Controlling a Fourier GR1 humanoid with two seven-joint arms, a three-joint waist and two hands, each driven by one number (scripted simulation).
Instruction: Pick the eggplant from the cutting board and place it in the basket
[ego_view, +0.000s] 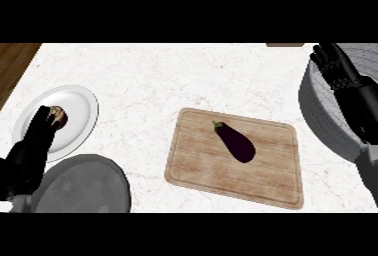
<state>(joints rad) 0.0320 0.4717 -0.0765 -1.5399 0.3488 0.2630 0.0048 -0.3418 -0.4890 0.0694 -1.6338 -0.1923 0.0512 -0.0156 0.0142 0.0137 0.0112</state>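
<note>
A dark purple eggplant (235, 141) lies slantwise on the wooden cutting board (214, 175), its green stem towards the far left. The grey round basket (316, 117) stands at the right edge, partly out of view. My right hand (338, 70) is held above the basket's far part with its fingers up and relaxed, holding nothing, well right of the eggplant. My left hand (35, 137) lies over the white plate at the left with straight fingers, far from the board.
The white plate (80, 107) at the left holds a small brown item (59, 117) at my left fingertips. A grey round lid or pan (85, 185) sits at the lower left. Brown wood (13, 62) borders the white marble counter's far left.
</note>
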